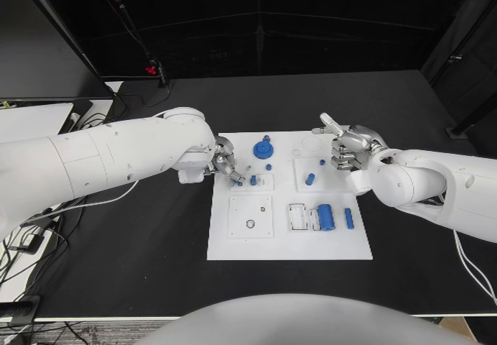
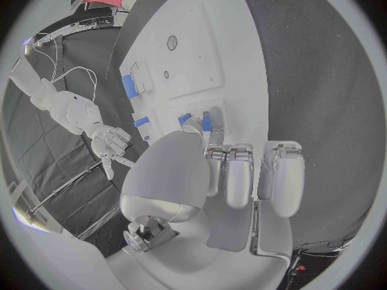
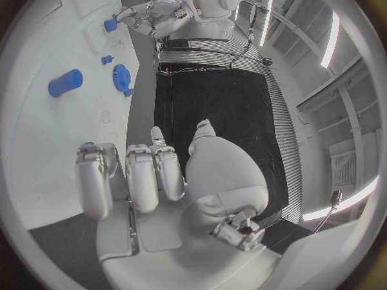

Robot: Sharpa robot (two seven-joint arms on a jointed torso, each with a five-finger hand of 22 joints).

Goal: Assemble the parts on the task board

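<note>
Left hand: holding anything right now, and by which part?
The left hand has its fingertips down at a small blue part on the task board; whether it grips the part or only touches it cannot be told.

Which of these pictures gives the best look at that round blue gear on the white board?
The head view: the gear is seen from above, whole and unblocked, near the board's far edge. The right wrist view shows it small and slanted, teeth visible, beside a blue cylinder. In the left wrist view I cannot pick it out.
</note>
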